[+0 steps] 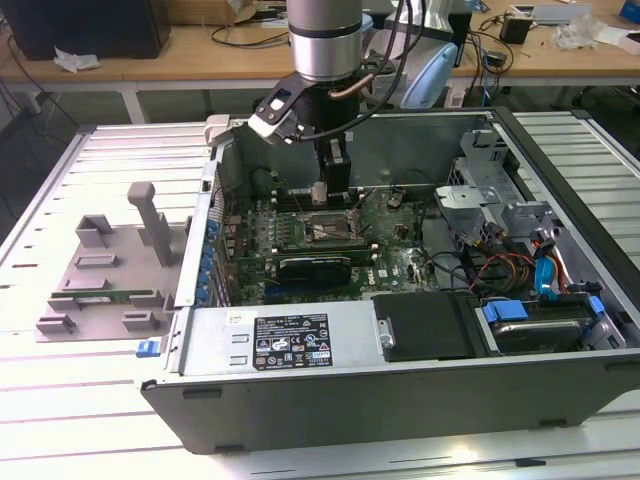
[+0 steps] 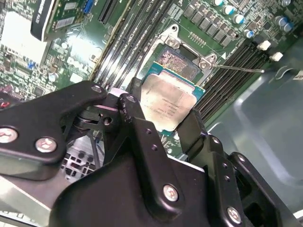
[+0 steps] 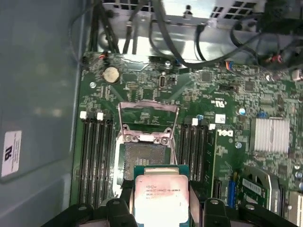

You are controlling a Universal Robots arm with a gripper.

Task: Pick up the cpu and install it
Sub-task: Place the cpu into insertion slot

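Observation:
My gripper hangs inside the open computer case, shut on the cpu. In both wrist views the cpu is a flat square chip with a silver-grey top and a green edge, pinched from two sides by the black fingers. It floats just above and beside the dark socket on the green motherboard. The socket's metal frame is swung open and its lever is released.
Memory slots flank the socket on both sides. A finned heatsink and cables lie nearby. The case's grey wall stands close beside the board. A grey fixture sits on the table at the exterior view's left.

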